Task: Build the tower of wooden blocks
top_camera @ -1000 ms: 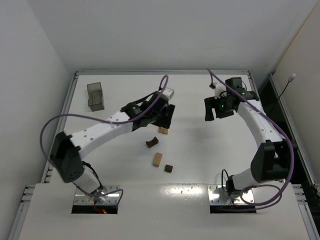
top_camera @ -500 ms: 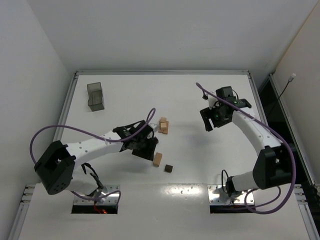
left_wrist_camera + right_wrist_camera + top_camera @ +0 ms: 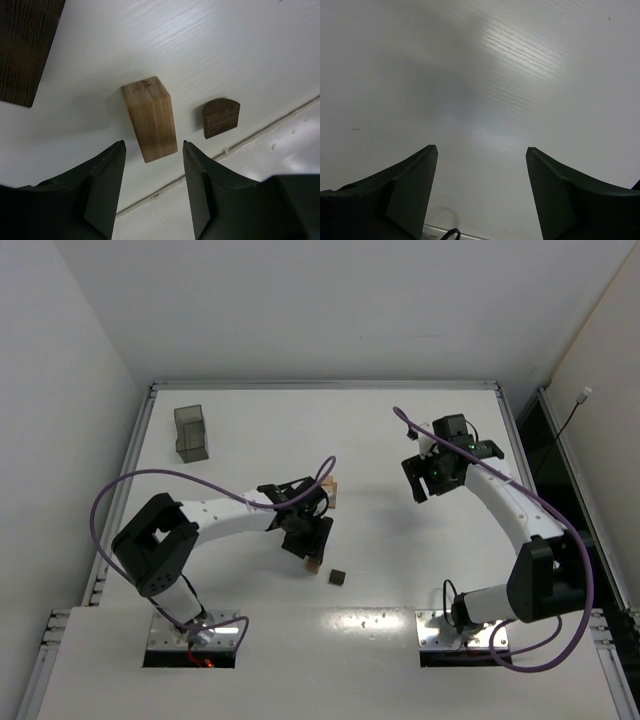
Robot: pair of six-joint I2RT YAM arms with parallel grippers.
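Shifted the left tool [image 3: 309, 540] rightward over the last half second, onto the tan block [image 3: 314, 563] lying on the bench [image 3: 240, 420]. Hangs low over that block, fingers [image 3: 107, 170] parted a little wider than it, one on each side of its near end (contact not discernible). Puts a small dark half-round block [image 3: 220, 117] just beside the tan one, apart from it, and a larger dark brown piece [image 3: 22, 50] near on the other side. Leaves the wood block tower [image 3: 333, 490], a short tan stack, just behind the left tool, partly hidden by arm and cable. Kept the right tool [image 3: 479, 150] where it was, well apart, spread wide over bare bench, gripping nothing.
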